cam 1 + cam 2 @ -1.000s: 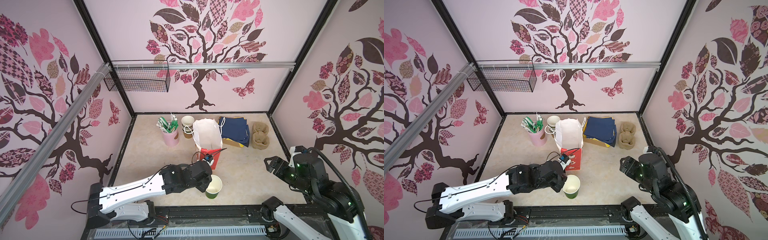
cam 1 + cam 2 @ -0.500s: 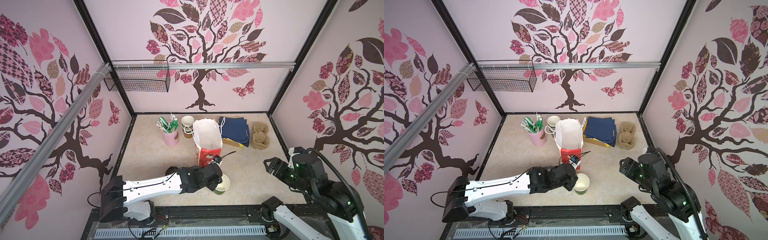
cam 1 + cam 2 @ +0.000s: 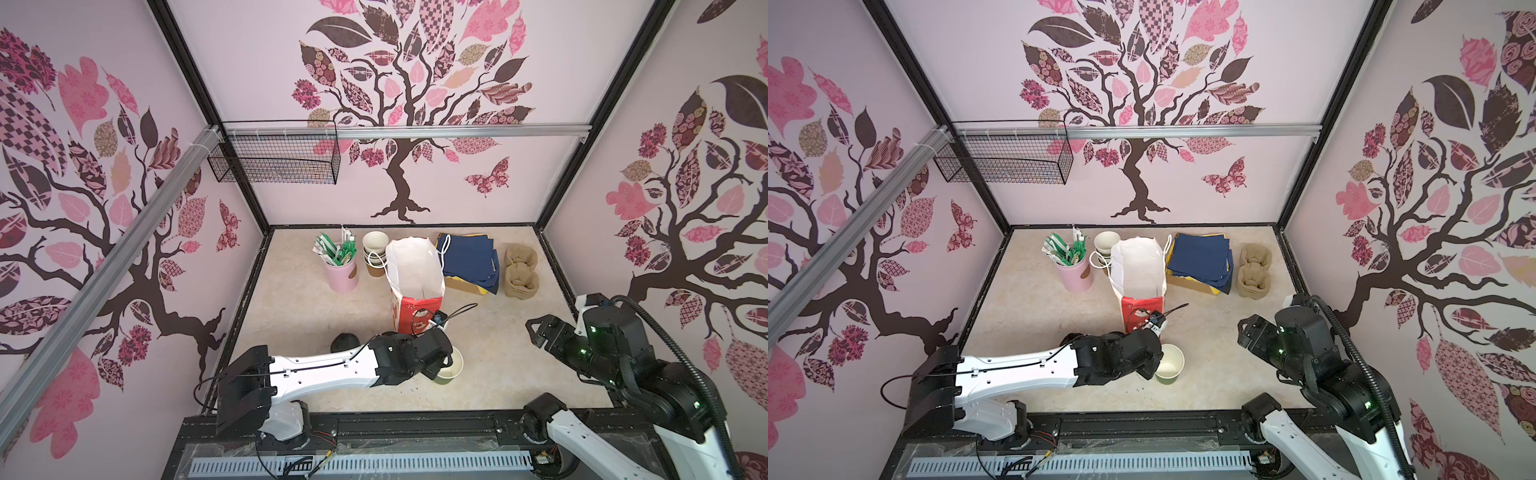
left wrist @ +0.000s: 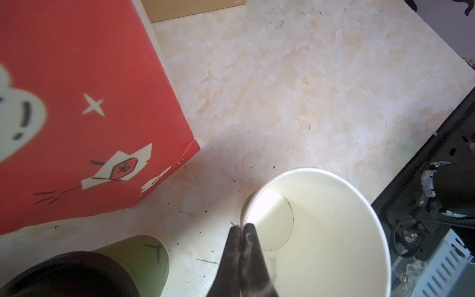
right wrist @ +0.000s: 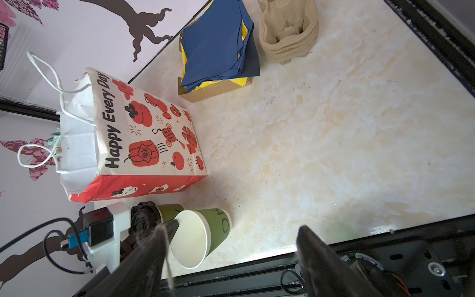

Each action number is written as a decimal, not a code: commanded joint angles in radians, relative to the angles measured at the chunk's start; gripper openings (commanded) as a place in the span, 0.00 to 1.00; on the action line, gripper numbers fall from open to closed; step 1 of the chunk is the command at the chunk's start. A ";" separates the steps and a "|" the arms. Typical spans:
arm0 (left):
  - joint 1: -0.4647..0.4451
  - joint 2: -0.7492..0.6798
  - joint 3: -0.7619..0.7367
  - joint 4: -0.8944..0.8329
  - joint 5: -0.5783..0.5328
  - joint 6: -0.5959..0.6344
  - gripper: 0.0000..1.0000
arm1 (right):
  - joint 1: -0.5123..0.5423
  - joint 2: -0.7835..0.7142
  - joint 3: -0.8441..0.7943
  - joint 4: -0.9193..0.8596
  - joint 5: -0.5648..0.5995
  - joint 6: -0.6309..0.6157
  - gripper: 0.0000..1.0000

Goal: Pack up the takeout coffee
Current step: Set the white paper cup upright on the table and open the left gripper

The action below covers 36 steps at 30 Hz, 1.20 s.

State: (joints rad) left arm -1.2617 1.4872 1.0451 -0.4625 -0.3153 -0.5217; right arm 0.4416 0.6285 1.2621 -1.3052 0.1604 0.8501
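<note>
A beige marbled table (image 3: 299, 316) sits inside a booth with pink tree-patterned walls. Near the middle stands a tall paper bag (image 3: 415, 270), white with a red base and its top open. Just to the near-right of the bag's base, close to the table's near edge, is an open green cup (image 3: 451, 368), white inside and with no lid; both top views show it (image 3: 1170, 365). The left gripper (image 4: 241, 228) reaches in from the left, and its two dark fingers are pressed together on the left rim of this cup, pinching the paper wall between them. Whether the cup's base rests on the table cannot be told. A lidded green cup (image 4: 144, 259) with a black top stands just left of the open one, under the left wrist, and in the right wrist view it (image 5: 168, 212) shows right behind the open cup (image 5: 200, 236). The right gripper (image 5: 231, 259) hangs above the right side of the table (image 3: 534, 332), well apart from both cups, with its fingers spread wide and nothing between them. Along the far edge, from left to right, are a pink cup of straws (image 3: 341, 272), a stack of paper cups (image 3: 375, 251), a pile of dark blue folded items (image 3: 469, 262) and tan pulp cup carriers (image 3: 521, 270).
</note>
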 commanded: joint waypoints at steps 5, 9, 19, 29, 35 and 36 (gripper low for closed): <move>0.020 0.019 -0.024 0.045 -0.019 -0.021 0.01 | -0.006 0.008 0.015 -0.008 -0.008 -0.001 0.82; 0.023 0.036 -0.015 0.035 -0.021 -0.010 0.01 | -0.006 0.008 0.017 -0.008 -0.009 0.000 0.82; 0.021 0.076 0.003 0.002 -0.024 0.013 0.09 | -0.006 0.011 0.020 -0.008 -0.007 -0.003 0.82; 0.021 0.034 0.004 -0.004 -0.031 0.027 0.30 | -0.006 0.014 0.031 -0.012 -0.004 -0.006 0.82; 0.021 -0.049 0.002 -0.023 -0.015 0.058 0.45 | -0.006 0.016 0.029 -0.010 -0.004 -0.008 0.82; 0.021 -0.061 0.000 -0.027 -0.013 0.062 0.46 | -0.007 0.016 0.028 -0.010 -0.004 -0.008 0.83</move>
State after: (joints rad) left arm -1.2423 1.4734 1.0454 -0.4770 -0.3313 -0.4820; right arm 0.4416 0.6327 1.2633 -1.3048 0.1551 0.8494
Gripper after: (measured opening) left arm 0.451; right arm 0.825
